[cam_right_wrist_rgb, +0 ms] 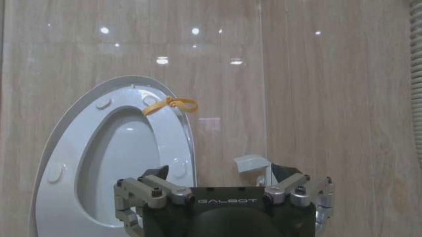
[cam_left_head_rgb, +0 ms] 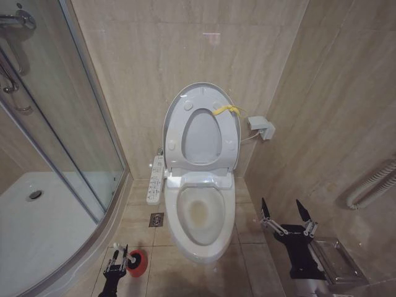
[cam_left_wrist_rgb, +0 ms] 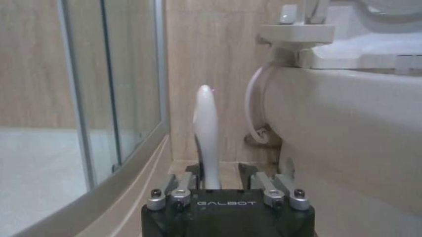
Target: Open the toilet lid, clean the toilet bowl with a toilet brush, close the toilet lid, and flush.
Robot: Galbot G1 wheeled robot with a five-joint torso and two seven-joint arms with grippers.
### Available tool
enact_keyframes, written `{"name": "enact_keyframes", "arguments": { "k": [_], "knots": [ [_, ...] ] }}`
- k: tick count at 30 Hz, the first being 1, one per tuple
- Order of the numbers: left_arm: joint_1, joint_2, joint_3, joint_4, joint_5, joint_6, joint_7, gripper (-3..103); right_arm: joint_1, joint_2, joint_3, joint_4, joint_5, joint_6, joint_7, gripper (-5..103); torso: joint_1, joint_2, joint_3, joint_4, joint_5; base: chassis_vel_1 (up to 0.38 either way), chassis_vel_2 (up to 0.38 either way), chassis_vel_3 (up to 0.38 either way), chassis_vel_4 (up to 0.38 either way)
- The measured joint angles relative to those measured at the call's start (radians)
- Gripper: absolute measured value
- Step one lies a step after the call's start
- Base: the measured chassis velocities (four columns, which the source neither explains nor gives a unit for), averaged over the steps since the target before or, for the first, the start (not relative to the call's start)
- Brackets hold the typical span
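The toilet lid (cam_left_head_rgb: 175, 117) (cam_right_wrist_rgb: 59, 148) stands raised against the wall, a yellow strip (cam_left_head_rgb: 226, 110) (cam_right_wrist_rgb: 171, 104) tied at its edge. The seat ring (cam_left_head_rgb: 228, 145) is up with it. Below lies the open toilet bowl (cam_left_head_rgb: 201, 213), stained at the bottom. Low on the floor left of the bowl, my left gripper (cam_left_head_rgb: 117, 255) (cam_left_wrist_rgb: 220, 174) is opening around the white handle of the toilet brush (cam_left_wrist_rgb: 206, 131), which stands upright. Its bristle head is hidden. My right gripper (cam_left_head_rgb: 286, 211) (cam_right_wrist_rgb: 221, 174) hangs open to the right of the bowl, holding nothing.
A red holder cup (cam_left_head_rgb: 138, 263) sits on the floor beside the left gripper. The glass shower wall (cam_left_head_rgb: 74, 124) and curved white tray (cam_left_head_rgb: 37, 229) close off the left. A control panel (cam_left_head_rgb: 156, 179) sticks out beside the toilet. A wall box (cam_left_head_rgb: 263, 127) and hose (cam_left_head_rgb: 371, 182) are on the right.
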Motion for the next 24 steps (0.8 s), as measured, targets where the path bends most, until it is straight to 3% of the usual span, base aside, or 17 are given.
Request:
{"name": "enact_keyframes", "arguments": {
  "k": [1,5,8,9,15,16,19,24],
  "knots": [
    [0.005,0.001,-0.003,-0.011,0.006,-0.001,0.001,46,0.0,0.0,0.0,0.0,0.0,0.0,0.0,100,0.0,0.0,0.0,0.0,0.0,0.0,0.0,0.0,0.0],
    [0.038,0.004,-0.012,-0.091,0.013,0.009,0.001,46,0.0,0.0,0.0,0.0,0.0,0.0,0.0,100,0.0,0.0,0.0,0.0,-0.0001,0.0,0.0,0.0,0.0],
    [0.089,0.007,-0.024,-0.233,0.008,0.035,-0.004,46,0.0,0.0,0.0,0.0,0.0,0.0,0.0,100,0.0,0.0,0.0,0.0001,0.0001,0.0,0.0,0.0,0.0],
    [0.099,0.008,-0.025,-0.268,0.007,0.043,-0.008,74,0.0,0.0,0.0,0.0,0.0,0.0,0.0,100,0.0,0.0,0.0,0.0001,0.0002,0.0,0.0,0.0,0.0],
    [0.104,-0.003,-0.034,-0.286,0.032,0.054,-0.02,74,0.0,0.0,0.0,0.0,0.0,0.0,0.0,100,0.0,0.0,0.0,-0.0001,0.0001,0.0,0.0,0.0,0.0],
    [0.105,-0.006,-0.034,-0.283,0.03,0.054,-0.022,98,0.0,0.0,0.0,0.0,0.0,0.0,0.0,100,0.0,0.0,0.0,0.0,0.0,0.0,0.0,0.0,0.0],
    [0.113,-0.008,-0.034,-0.3,0.025,0.049,-0.028,98,0.0,0.0,0.0,0.0,0.0,0.0,0.0,100,0.0,0.0,0.0,0.0002,-0.0001,0.0,0.0,0.0,0.0],
    [0.147,-0.009,-0.046,-0.434,0.031,0.046,-0.06,98,0.0,0.0,0.0,0.0,0.0,0.0,0.0,100,0.0,0.0,0.0,-0.0001,0.0001,0.0,0.0,0.0,0.0]
  ]
}}
